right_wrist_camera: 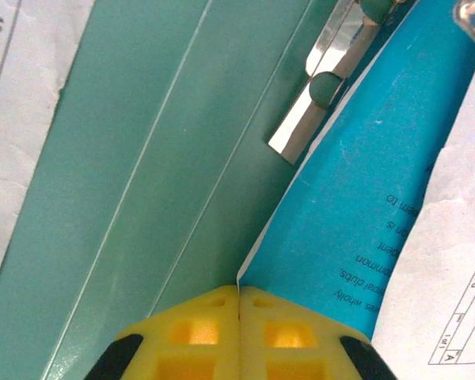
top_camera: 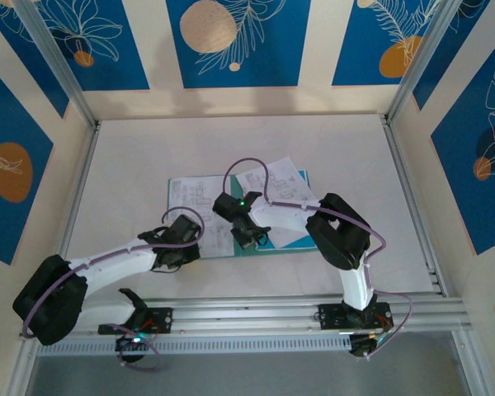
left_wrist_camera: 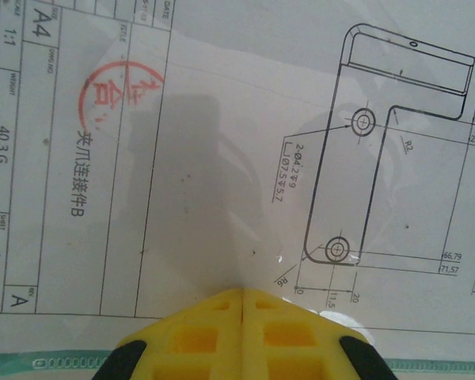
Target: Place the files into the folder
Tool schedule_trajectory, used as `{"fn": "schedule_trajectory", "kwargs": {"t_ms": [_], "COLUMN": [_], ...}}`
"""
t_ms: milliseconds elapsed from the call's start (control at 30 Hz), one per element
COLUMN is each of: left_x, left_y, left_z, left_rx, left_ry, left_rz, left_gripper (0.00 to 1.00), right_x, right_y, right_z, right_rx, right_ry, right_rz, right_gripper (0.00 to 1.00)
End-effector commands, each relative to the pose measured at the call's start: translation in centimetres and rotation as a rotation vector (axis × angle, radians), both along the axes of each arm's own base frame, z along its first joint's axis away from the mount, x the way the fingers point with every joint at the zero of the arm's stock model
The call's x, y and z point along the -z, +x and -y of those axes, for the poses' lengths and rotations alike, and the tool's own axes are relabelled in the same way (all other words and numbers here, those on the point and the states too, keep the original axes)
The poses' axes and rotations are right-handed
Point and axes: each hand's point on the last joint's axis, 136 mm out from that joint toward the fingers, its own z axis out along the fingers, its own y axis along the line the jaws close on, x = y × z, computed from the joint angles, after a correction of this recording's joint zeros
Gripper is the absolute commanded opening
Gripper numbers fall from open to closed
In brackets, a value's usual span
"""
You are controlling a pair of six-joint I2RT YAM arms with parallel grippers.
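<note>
The teal-green folder [top_camera: 290,235] lies open mid-table, its inner face [right_wrist_camera: 142,158] and metal clip [right_wrist_camera: 317,103] close under my right wrist. White printed sheets [top_camera: 194,198] cover its left half, and more white sheets [top_camera: 272,186] lie on its right. My right gripper [top_camera: 249,239] [right_wrist_camera: 239,289] is shut on a corner of the sky-blue sheet [right_wrist_camera: 364,206], which slants over the spine. My left gripper [top_camera: 188,238] [left_wrist_camera: 244,291] is shut at the near edge of a white drawing sheet [left_wrist_camera: 103,198]. A see-through glossy sheet [left_wrist_camera: 245,158] lying over that drawing runs flat under its fingertips.
Aluminium rails [top_camera: 256,309] run along the near edge in front of the arm bases. Frame posts [top_camera: 408,198] and patterned walls close in the left, right and far sides. Bare white tabletop [top_camera: 231,140] lies beyond the folder.
</note>
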Motion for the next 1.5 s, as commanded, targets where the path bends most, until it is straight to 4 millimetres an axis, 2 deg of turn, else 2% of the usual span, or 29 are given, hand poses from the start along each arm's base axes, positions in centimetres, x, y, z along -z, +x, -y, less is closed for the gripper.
{"fn": "schedule_trajectory", "kwargs": {"t_ms": [0,67,133,233,333,400,533,633,733,867,1033,1133,1467], "left_x": [-0.7,-1.2,-2.0,-3.5,-5.1,-6.0,-6.5,-6.5,-5.9,-4.5,-2.9,-2.7,-0.6], "left_y": [0.1,0.2,0.4,0.7,0.9,1.1,1.4,1.4,1.1,0.7,0.6,0.6,0.6], "left_z": [0.1,0.5,1.0,1.6,3.2,4.7,8.9,12.5,16.0,19.0,20.3,20.7,21.3], "left_rx": [0.008,0.016,0.026,0.042,0.076,0.102,0.153,0.195,0.231,0.26,0.246,0.238,0.22], "left_ry": [-0.013,-0.027,-0.045,-0.067,-0.107,-0.141,-0.235,-0.298,-0.345,-0.36,-0.382,-0.406,-0.423], "left_rz": [-0.007,-0.002,0.01,0.035,0.06,0.073,0.083,0.084,0.071,0.042,0.031,0.036,0.009], "left_gripper": [0.0,0.05,0.13,0.22,0.29,0.31,0.32,0.31,0.31,0.31,0.31,0.31,0.31], "right_x": [-1.0,-2.2,-3.7,-6.2,-7.9,-8.3,-7.3,-6.2,-5.3,-3.6,-1.0,0.1,1.0], "right_y": [-0.4,-0.5,-0.5,-0.1,0.8,1.6,3.7,4.9,5.7,5.7,4.7,4.3,2.8], "right_z": [-0.7,-1.3,-1.6,-1.2,0.5,2.0,6.2,8.6,9.4,9.5,10.3,10.2,10.1], "right_rx": [-0.027,-0.038,-0.025,0.034,0.153,0.259,0.544,0.717,0.826,0.923,1.025,1.043,1.067], "right_ry": [-0.007,0.013,0.048,0.134,0.253,0.341,0.493,0.582,0.622,0.59,0.518,0.506,0.494], "right_rz": [0.018,0.04,0.059,0.085,0.085,0.058,-0.036,-0.092,-0.145,-0.198,-0.235,-0.262,-0.296], "right_gripper": [0.24,0.43,0.56,0.66,0.67,0.66,0.58,0.54,0.52,0.5,0.48,0.47,0.47]}}
